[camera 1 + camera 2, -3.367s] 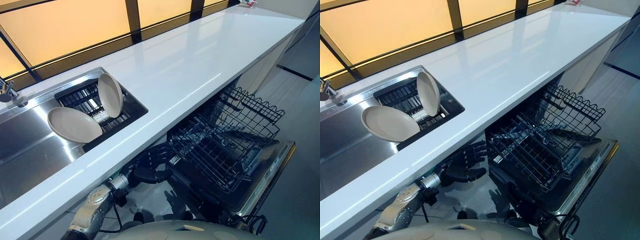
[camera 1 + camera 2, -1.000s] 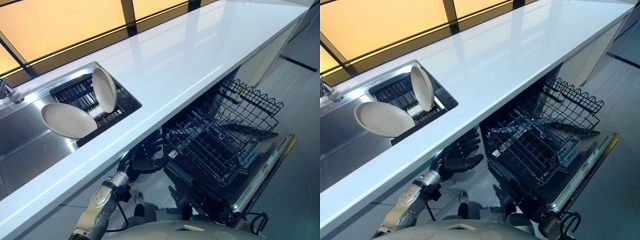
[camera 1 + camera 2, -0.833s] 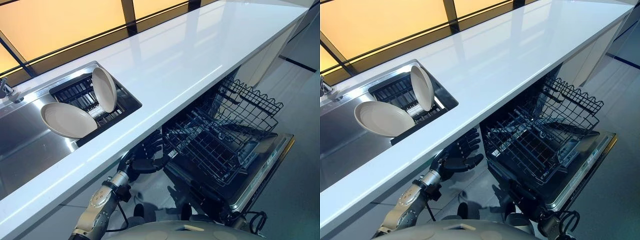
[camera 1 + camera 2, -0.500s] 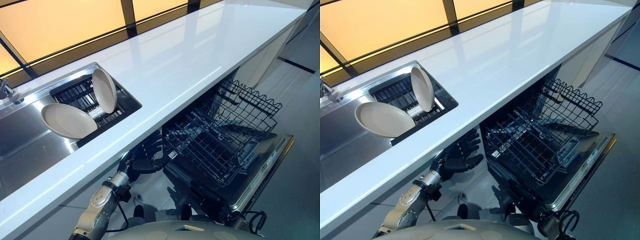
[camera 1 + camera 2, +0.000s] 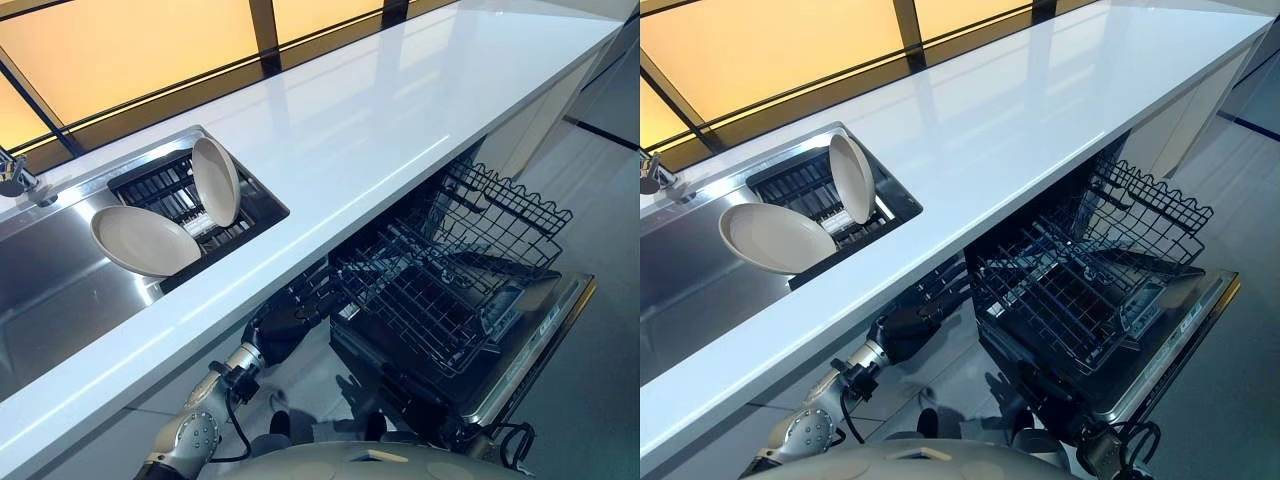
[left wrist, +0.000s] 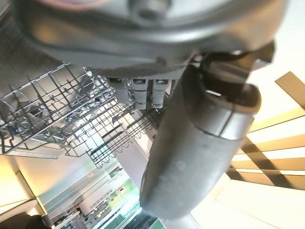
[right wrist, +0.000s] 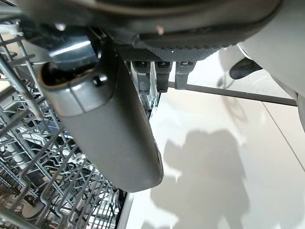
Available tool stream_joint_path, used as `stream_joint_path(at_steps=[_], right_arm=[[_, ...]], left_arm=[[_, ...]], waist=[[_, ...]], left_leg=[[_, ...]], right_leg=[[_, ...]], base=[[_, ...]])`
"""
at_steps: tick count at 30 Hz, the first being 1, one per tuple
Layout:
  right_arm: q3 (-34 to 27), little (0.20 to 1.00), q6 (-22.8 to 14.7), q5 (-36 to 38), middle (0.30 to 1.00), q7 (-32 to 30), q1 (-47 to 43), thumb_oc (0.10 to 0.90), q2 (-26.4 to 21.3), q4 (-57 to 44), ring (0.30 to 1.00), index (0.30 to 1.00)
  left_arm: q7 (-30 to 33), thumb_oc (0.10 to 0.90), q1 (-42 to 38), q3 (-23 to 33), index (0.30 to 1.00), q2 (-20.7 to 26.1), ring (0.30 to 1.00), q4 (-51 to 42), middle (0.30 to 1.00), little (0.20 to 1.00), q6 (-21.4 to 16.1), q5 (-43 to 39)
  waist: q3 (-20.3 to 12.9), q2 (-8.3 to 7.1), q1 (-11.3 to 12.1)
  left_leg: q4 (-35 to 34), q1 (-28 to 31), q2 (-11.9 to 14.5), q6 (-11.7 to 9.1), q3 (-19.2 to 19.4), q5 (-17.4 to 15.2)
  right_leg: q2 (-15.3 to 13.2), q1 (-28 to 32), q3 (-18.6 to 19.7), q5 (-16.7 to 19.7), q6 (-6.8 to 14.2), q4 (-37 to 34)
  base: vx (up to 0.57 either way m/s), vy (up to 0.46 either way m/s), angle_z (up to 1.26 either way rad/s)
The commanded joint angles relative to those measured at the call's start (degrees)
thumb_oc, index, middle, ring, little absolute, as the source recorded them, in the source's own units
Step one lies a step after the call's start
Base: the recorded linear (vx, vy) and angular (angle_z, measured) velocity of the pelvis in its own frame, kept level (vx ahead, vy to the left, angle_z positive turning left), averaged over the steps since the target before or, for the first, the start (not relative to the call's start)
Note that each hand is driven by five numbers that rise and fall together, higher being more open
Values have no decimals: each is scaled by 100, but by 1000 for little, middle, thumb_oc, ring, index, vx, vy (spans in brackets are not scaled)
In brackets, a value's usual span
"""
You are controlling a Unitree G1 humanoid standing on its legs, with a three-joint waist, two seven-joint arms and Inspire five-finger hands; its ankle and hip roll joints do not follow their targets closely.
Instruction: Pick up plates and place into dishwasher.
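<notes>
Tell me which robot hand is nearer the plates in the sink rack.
Left. The left robot hand hangs under the counter edge, just below the plates. The right robot hand is low beside the dishwasher rack, farther off.

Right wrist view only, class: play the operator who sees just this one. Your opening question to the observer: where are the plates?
Observer: In the sink, on its black drying rack: an upright plate and a leaning plate.
Operator: Any in the dishwasher yet?
Observer: No. The pulled-out dishwasher rack holds no plates.
Operator: Where is the left hand?
Observer: The left hand is below the counter edge, beside the dishwasher rack, open and holding nothing.
</notes>
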Motion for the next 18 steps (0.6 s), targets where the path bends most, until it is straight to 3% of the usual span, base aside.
stream_joint_path(at_steps=[1, 9, 13, 18], right_arm=[[85, 900, 92, 13, 900, 145, -173, 800, 137, 52, 900, 900], [106, 900, 166, 35, 900, 94, -258, 800, 87, -3, 900, 900], [150, 900, 177, 25, 900, 109, -334, 800, 81, 42, 900, 900], [189, 900, 153, -15, 900, 185, -456, 800, 99, 227, 900, 900]], left_arm=[[-674, 800, -1728, 1287, 900, -176, 900, -973, 900, 900, -911, -412], [-969, 800, -1546, 782, 900, -286, 900, -865, 900, 900, -219, -578], [-1328, 800, -1501, 503, 900, -478, 900, -910, 900, 900, 655, -1125], [-1563, 800, -1536, 14, 900, -839, 900, -954, 900, 900, 1387, -1902]], waist=[[-158, -173, 91], [-81, -177, 115], [-57, -187, 112], [-50, -204, 76]], left_leg=[[42, 481, -1060, 563, 538, -938], [42, 498, -1057, 598, 529, -942], [42, 497, -1045, 596, 545, -947], [42, 501, -1032, 597, 552, -970]], right_leg=[[281, 237, 358, -764, 15, 362], [290, 235, 356, -760, -1, 397], [291, 232, 347, -749, -7, 398], [279, 225, 355, -760, -4, 423]], base=[[0, 0, 0], [0, 0, 0], [0, 0, 0], [2, -12, 2]])
